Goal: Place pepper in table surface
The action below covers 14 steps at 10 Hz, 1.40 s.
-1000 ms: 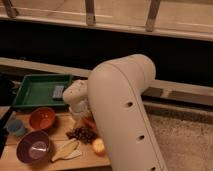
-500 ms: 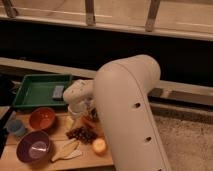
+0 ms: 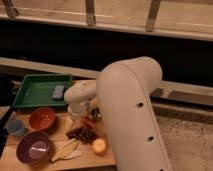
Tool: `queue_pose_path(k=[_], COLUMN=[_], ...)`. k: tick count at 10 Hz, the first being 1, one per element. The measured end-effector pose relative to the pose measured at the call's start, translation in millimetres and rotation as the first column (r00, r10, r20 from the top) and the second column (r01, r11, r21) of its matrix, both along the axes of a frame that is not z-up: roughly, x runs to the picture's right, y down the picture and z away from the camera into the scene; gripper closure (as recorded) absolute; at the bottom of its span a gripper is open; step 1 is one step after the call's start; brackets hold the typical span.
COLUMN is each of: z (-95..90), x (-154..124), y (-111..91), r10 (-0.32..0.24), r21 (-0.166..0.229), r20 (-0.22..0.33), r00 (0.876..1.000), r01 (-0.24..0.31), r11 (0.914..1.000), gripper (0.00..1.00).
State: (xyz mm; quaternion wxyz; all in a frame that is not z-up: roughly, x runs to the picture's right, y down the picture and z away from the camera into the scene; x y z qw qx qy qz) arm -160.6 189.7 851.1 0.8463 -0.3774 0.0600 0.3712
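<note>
My white arm (image 3: 132, 110) fills the middle of the view and bends down to the table surface (image 3: 92, 161), a light wooden plank top. Its wrist (image 3: 80, 97) hangs over the middle of the table, and the gripper (image 3: 81, 115) sits just below it, mostly hidden by the wrist. A small red-orange pepper (image 3: 89, 122) shows right by the gripper's lower right side, just above the dark grape cluster (image 3: 82, 134). The pepper is not held but resting on the wood.
A green tray (image 3: 30, 95) with a small grey block (image 3: 58, 92) lies at the back left. An orange bowl (image 3: 41, 118), blue cup (image 3: 16, 127), purple bowl (image 3: 34, 148), pale banana pieces (image 3: 66, 149) and a round orange-yellow fruit (image 3: 99, 145) crowd the table.
The arm and wrist have shifted slightly to the right over the table. The items on the table have not moved.
</note>
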Motion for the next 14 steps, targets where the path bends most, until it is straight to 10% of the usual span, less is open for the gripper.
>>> queue_pose_path(k=[8,14], z=[0.0,-5.1], x=[2.0,-2.9], y=[-0.7,-2.0], r10=[0.019,0.010], r21=[-0.005,0.015], r20=[-0.004,0.027], r00=[1.000,1.000], r01=[-0.019,-0.010], r11=[0.9998,0.9998], gripper=[0.85,0.90])
